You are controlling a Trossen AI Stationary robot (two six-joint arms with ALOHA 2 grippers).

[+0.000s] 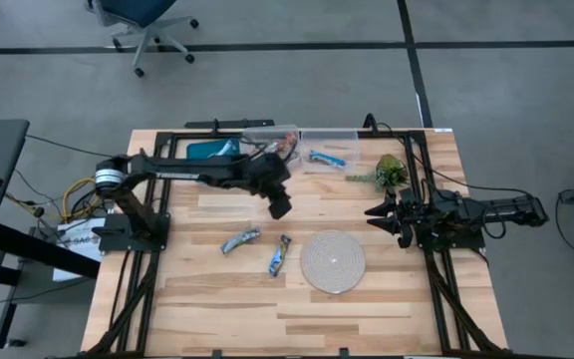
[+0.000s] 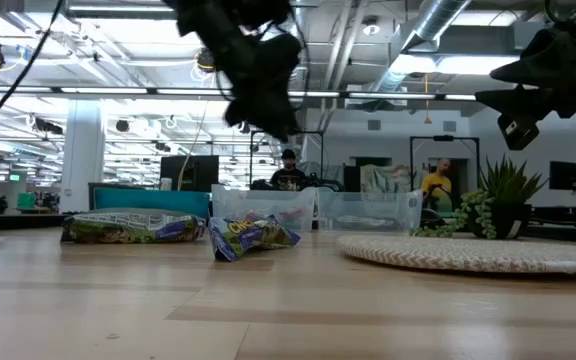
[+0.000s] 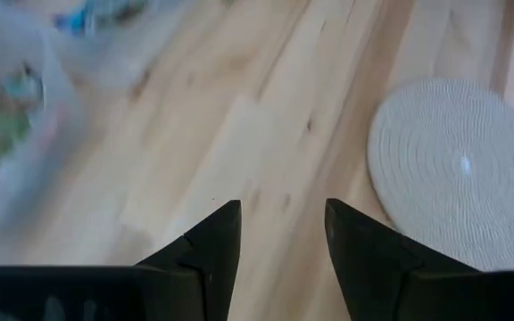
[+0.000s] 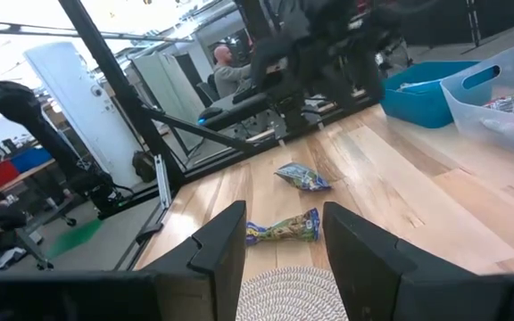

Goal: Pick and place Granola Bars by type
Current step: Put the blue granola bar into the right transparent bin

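Two granola bars in multicoloured wrappers lie flat on the wood: one and another, left of the round woven mat. More bars sit in two clear bins at the far edge: multicoloured ones and a blue-and-white one. My left gripper hovers open and empty above the table, just near of the bins. My right gripper waits open and empty at the table's right, beside the mat.
A blue bin stands left of the clear bins. A green plant sprig lies near the far right corner. The mat is bare. Black frame rails run along both table sides. People show in the room behind.
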